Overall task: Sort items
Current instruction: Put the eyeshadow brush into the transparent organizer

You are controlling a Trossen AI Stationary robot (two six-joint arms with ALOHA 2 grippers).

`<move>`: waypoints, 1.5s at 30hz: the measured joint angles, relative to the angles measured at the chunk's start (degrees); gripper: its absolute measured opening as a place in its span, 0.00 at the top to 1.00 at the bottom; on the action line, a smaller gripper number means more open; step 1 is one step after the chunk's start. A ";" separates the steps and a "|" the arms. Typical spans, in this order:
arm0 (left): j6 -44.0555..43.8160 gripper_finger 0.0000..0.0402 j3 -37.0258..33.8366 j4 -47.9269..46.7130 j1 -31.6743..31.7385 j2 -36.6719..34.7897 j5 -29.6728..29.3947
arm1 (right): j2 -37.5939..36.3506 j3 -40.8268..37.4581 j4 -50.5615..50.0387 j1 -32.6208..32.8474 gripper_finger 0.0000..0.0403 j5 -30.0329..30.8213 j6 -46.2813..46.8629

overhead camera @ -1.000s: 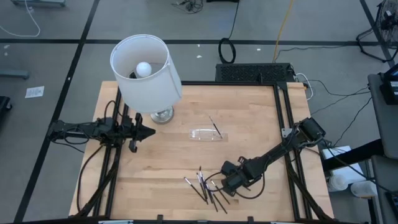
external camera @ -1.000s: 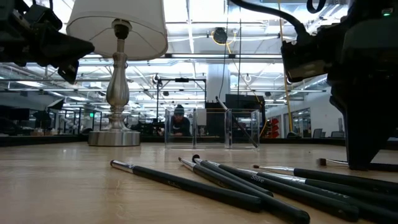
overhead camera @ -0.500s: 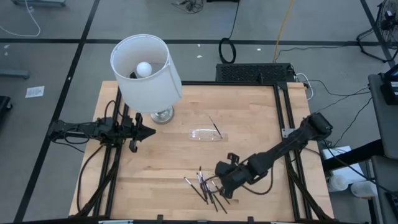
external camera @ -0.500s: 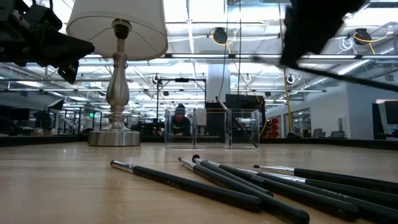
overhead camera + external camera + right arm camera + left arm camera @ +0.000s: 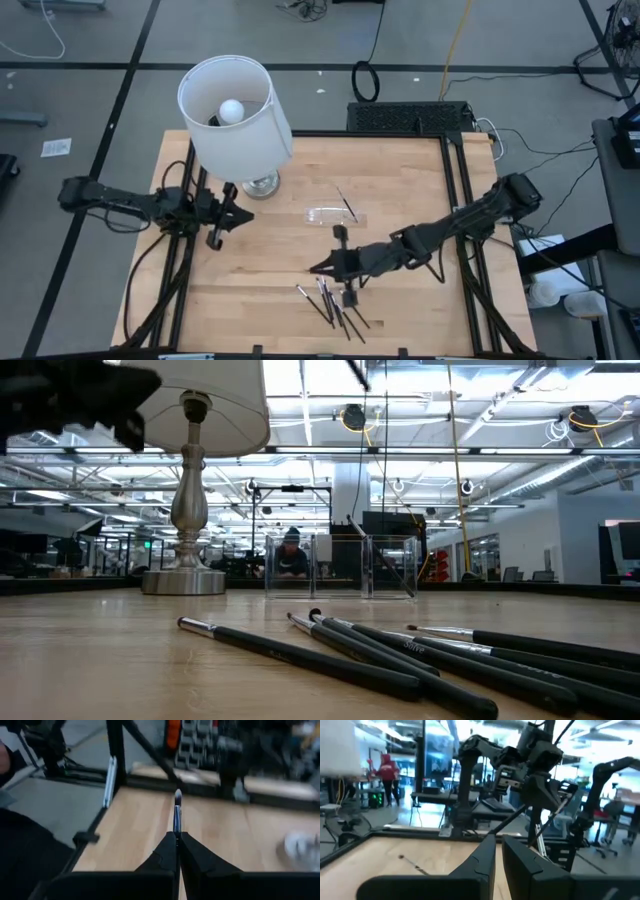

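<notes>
- Right tool (image 5: 176, 837) is up off the worktop (image 5: 400, 190), hanging above the near pile, fingers pinched tight on one thin brush (image 5: 177, 812) whose pale tip sticks out in front.
- In the high view that right tool (image 5: 322, 268) sits between the clear tray (image 5: 327, 216) and the loose brushes (image 5: 332, 300), so I'd call this a carry under way, not a drop-off.
- One brush (image 5: 346, 204) already rests at the tray's end, leaning across its edge; that looks like the only one sorted.
- About six are left in a fan near the front edge, close together, some crossing; the low view shows them flat on the wood (image 5: 400, 650).
- Left tool (image 5: 232, 213) is rising at the left side near the lamp (image 5: 236, 118) base, fingers close together with a narrow gap and nothing between them in the wrist view (image 5: 497, 857).
- Judgement: early days, most of the sorting is ahead.
</notes>
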 joint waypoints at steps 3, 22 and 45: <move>1.03 0.90 4.76 -0.19 -1.80 8.82 0.14 | 0.14 -1.27 4.40 -1.17 1.00 -1.68 -6.78; 5.82 0.73 25.67 0.95 -5.24 40.10 -6.54 | -12.56 -28.46 43.37 -15.07 1.00 -23.54 -13.96; 5.91 0.44 35.52 1.08 -11.00 52.12 -18.21 | -9.54 -28.51 43.22 -14.29 1.00 -24.80 -13.76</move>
